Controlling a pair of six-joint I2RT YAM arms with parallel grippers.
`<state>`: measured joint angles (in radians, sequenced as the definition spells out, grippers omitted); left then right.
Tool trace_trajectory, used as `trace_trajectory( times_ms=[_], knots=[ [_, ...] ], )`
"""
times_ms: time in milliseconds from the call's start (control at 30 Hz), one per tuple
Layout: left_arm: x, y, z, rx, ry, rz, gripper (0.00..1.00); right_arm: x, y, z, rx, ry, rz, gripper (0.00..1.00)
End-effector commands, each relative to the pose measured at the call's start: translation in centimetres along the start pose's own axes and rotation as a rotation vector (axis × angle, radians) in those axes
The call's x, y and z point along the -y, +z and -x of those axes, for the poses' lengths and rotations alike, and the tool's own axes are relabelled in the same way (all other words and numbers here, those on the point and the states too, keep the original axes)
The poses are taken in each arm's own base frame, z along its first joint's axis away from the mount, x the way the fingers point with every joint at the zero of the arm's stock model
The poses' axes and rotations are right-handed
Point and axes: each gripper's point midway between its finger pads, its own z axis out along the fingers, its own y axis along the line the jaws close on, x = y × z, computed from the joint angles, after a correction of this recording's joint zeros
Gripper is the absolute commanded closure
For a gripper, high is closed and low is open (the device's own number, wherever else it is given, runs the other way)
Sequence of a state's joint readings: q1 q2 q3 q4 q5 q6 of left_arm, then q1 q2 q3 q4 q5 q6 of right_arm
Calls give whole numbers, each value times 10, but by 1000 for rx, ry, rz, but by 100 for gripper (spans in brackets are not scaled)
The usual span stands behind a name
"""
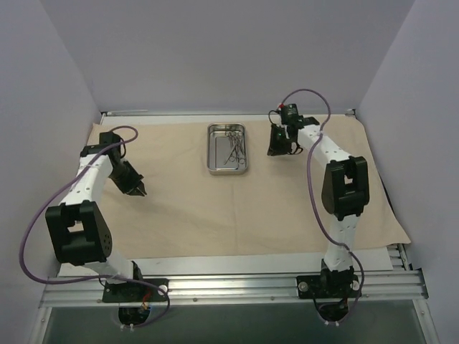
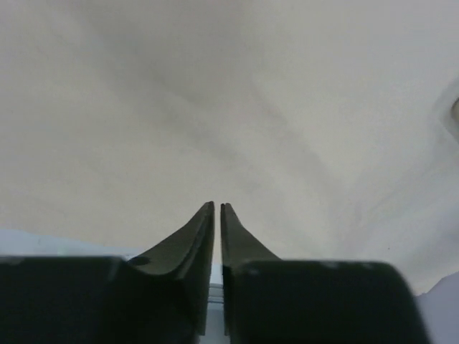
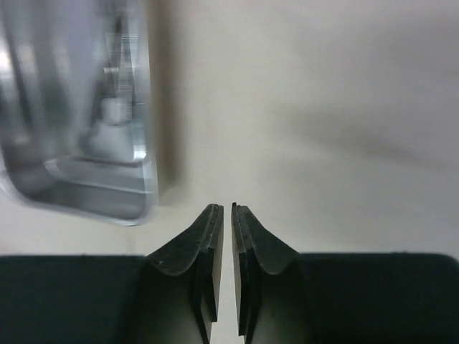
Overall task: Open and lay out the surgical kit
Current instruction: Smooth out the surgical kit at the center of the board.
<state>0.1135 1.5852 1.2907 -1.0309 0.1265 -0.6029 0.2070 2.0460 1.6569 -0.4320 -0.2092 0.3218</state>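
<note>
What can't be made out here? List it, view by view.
- Top external: instruments in the steel tray too small to count.
- Right wrist: tray blurred, cut off by the left edge.
- Left wrist: only the cloth wrap beyond the left gripper; no tray.

Open cloth all round, one tray in the far middle

The beige cloth wrap (image 1: 215, 208) lies spread flat over most of the table, and its whole near and middle stretch is bare, so a gripper could pass freely there. The only thing standing on it is the steel tray (image 1: 227, 148), far and central, with thin instruments (image 1: 233, 147) lying inside. The left gripper (image 1: 140, 190) hangs over the left side, well apart from the tray; the right gripper (image 1: 276, 150) sits just beside the tray's right wall.
</note>
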Motion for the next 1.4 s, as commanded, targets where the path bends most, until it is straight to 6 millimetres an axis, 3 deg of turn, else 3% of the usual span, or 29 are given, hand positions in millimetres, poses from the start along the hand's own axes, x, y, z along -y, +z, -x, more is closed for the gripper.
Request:
trace_trajectory(
  times_ms=[0,33,67,200,333,533,633,733,967,1000,1200,1233,1367],
  knots=[
    [-9,13,-40,-108,-20,30,89,-129,-57,17,140,-187,298,89],
    [-10,15,-46,-123,-25,29,91,-150,-59,13,148,-219,346,90],
    [-14,18,-56,-151,-34,41,93,-187,-64,4,165,-277,416,92],
    [-20,25,-77,-205,-35,83,98,-264,-61,-44,73,-355,644,100],
    [-28,34,-89,-250,-48,148,98,-299,-41,-87,-9,-428,734,100],
    [-40,49,-96,-257,3,301,98,-299,9,-122,-115,-431,711,100],
    [-47,59,-99,-273,-1,363,98,-295,32,-129,-128,-446,688,100],
    [-57,66,-100,-267,12,456,98,-291,48,-134,-134,-461,666,100],
    [-101,66,-131,-330,-40,673,98,-280,71,-148,-150,-488,574,100],
    [-109,67,-136,-349,-45,722,98,-277,74,-149,-150,-492,549,100],
    [-111,63,-138,-357,-25,745,98,-244,116,-145,-157,-560,341,100],
    [-111,62,-139,-360,-26,744,98,-244,117,-133,-133,-554,324,100],
    [-111,58,-137,-370,-8,763,98,-230,122,-130,-149,-541,290,100]
  ],
)
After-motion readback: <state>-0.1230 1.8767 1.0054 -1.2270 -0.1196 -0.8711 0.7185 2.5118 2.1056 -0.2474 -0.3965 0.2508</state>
